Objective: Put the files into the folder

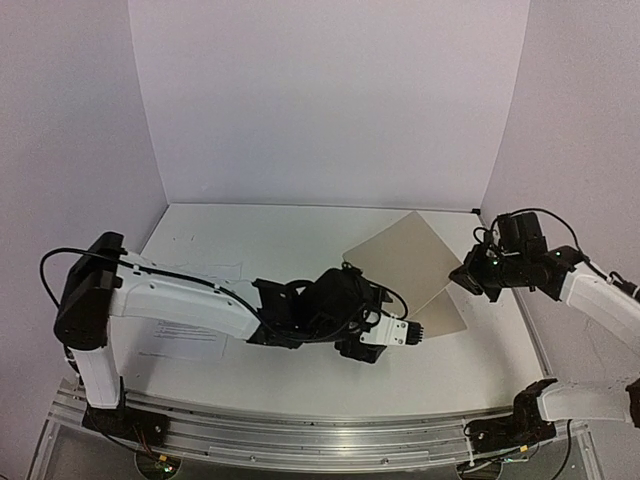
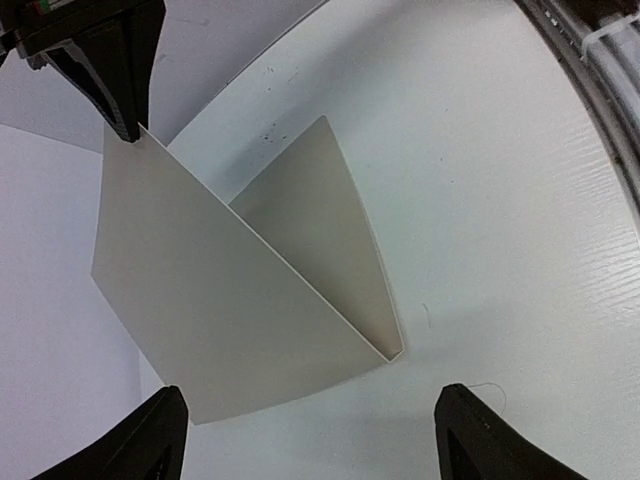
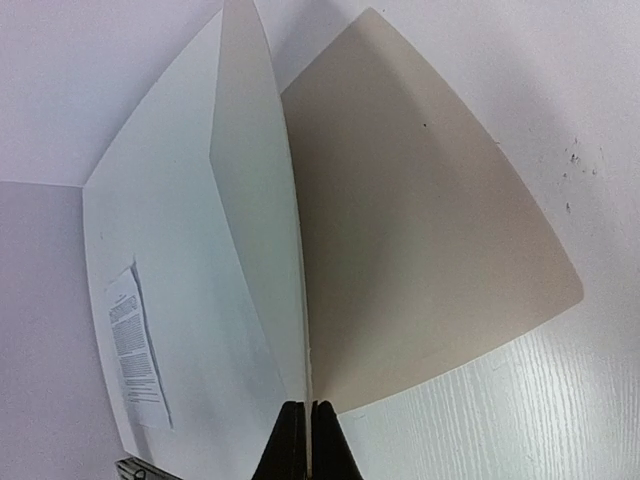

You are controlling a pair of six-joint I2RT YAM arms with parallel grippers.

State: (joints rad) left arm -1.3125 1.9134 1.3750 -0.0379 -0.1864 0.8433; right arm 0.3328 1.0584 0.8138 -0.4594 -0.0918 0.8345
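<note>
Folder (image 1: 405, 262) propped open at the right of the bench (image 1: 300, 370), its cover clamped in the right pincer (image 1: 468, 278); left pincer (image 1: 415, 333) gapes empty beside it. Files (image 1: 185, 338) lie near left, apparently not yet loaded.

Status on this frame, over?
Right gripper pinching folder cover, raised open. Left gripper open, empty. Files flat beside left arm, outside folder.

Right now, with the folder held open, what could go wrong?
The right gripper pinches the folder only by the edge of its raised cover; it could slip and fall shut. The left gripper is open and empty beside the folder, while the files lie under that arm, which might drag them when it moves back.
</note>
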